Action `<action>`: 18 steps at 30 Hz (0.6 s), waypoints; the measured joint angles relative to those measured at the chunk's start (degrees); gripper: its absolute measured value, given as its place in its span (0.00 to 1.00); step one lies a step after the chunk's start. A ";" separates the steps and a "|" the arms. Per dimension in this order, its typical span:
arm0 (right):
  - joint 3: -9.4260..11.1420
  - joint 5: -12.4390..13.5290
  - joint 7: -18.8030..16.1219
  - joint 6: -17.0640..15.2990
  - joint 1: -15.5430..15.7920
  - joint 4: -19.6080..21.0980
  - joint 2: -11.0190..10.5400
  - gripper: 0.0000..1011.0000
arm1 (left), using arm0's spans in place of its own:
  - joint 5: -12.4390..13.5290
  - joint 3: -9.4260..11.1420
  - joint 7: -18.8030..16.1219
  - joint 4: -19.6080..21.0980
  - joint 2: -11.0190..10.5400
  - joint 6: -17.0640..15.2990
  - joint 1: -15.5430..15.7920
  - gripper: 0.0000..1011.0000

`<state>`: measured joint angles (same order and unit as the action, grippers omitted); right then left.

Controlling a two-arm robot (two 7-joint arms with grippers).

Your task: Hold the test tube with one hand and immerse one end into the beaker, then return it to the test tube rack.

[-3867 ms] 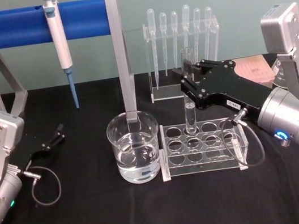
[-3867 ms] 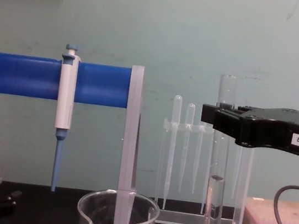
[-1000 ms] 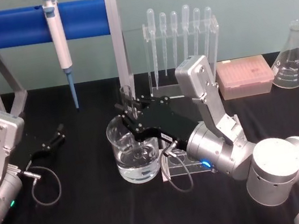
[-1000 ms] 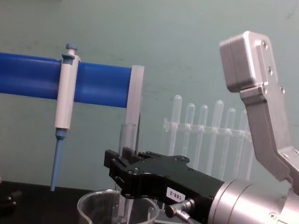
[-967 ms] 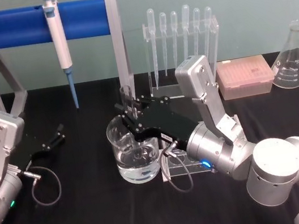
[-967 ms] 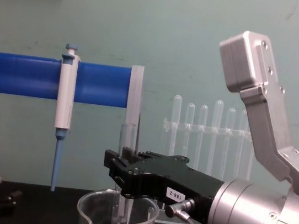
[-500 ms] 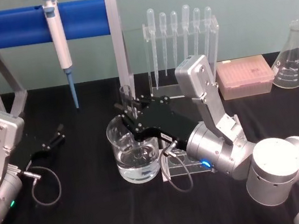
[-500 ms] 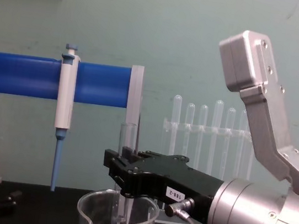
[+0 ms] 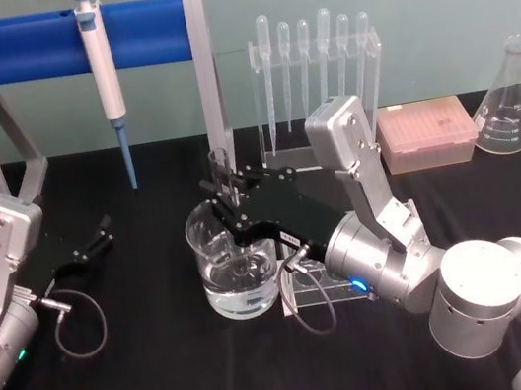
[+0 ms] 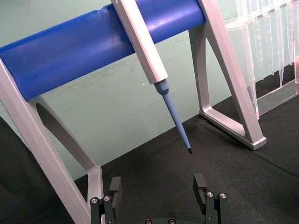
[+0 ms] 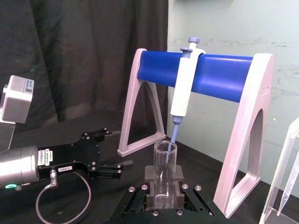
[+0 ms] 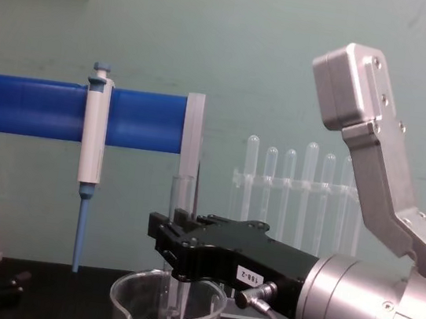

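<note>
The test tube (image 9: pixel 221 166) stands upright with my right gripper (image 9: pixel 230 203) shut on its middle, directly over the beaker (image 9: pixel 197 241). In the chest view the test tube (image 12: pixel 183 197) passes down through the black gripper (image 12: pixel 178 240), and its lower end sits below the rim of the beaker (image 12: pixel 130 300). The beaker holds clear water. The right wrist view shows the open top of the test tube (image 11: pixel 165 173) above the pads of the gripper (image 11: pixel 164 195). My left gripper (image 9: pixel 101 233) rests open on the table at the left, also seen in its own view (image 10: pixel 158 185).
A white-and-blue pipettor (image 9: pixel 102 69) hangs on the blue-barred stand (image 9: pixel 16 48) behind. A clear tube rack (image 9: pixel 308 285) sits right beside the beaker. A rack of plastic pipettes (image 9: pixel 316 50), a pink tip box (image 9: pixel 427 133) and a conical flask (image 9: pixel 513 99) stand at back right.
About four seconds ago my right gripper held the tube above the rack. It has carried it left and down into the beaker. Over the last second it has stayed nearly still.
</note>
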<state>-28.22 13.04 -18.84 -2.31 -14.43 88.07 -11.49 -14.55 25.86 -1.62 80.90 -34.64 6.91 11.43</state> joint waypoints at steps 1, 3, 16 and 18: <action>0.00 0.00 0.00 0.00 0.00 0.00 0.00 0.22 | 0.00 0.00 0.00 0.00 0.00 0.00 0.00 0.99; 0.00 0.00 0.01 0.00 0.00 0.00 0.00 0.22 | 0.00 0.00 0.00 0.00 0.00 0.00 0.00 0.99; 0.00 0.00 0.01 0.00 0.00 0.00 0.00 0.22 | 0.00 0.00 0.00 0.00 0.00 0.00 0.00 0.99; 0.00 0.00 0.01 0.00 0.00 0.00 0.00 0.22 | 0.00 0.00 0.00 0.00 0.00 0.00 0.00 0.99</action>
<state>-28.22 13.04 -18.83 -2.31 -14.43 88.07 -11.49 -14.55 25.86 -1.62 80.90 -34.65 6.91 11.43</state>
